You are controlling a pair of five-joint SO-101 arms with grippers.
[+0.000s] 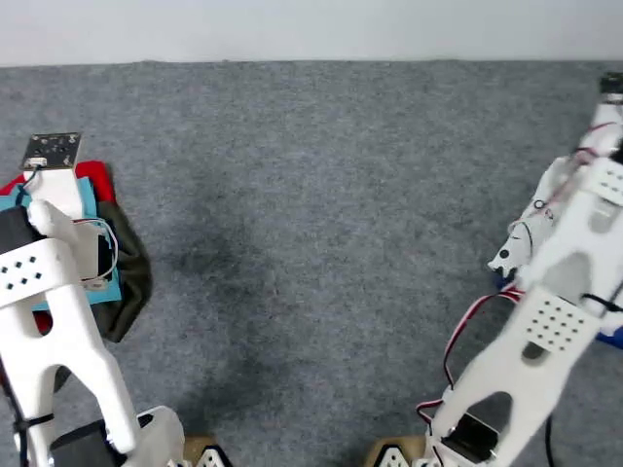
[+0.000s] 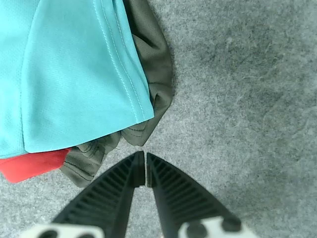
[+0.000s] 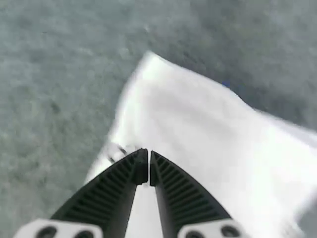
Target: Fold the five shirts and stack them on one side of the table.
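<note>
left edge of the tabletop point(image 1: 321, 195): a stack w/ teal shirt point(image 2: 64, 74) on top, olive shirt point(image 2: 156, 64) under it, and a red shirt point(image 2: 29, 166) corner poking out lowest. left gripper point(image 2: 144, 171) hangs over bare tabletop just beside the olive shirt's rumpled hem, jaws pressed together, nothing btwn them. at the right edge lies the white shirt point(image 3: 213, 134), w/ a blue shirt point(image 1: 611, 337) peeking out by the arm. right gripper point(image 3: 148, 168) sits above the white shirt near one of its edges, jaws closed tip to tip. no cloth shows pinched btwn them, tho whether the tips touch the fabric can't be told.

the shirts look light, thin and limp. they'd likely drape, sag and slide over each other, and prob. won't keep a crease w/o pressing. best hold is judged to be a hem, corner or seam, where doubled cloth gives narrow jaws sth to bite. a mid-panel pinch would likely lift one layer & bunch it. the white shirt's pointed corner looks handiest for the right gripper, once its jaws open.
</note>
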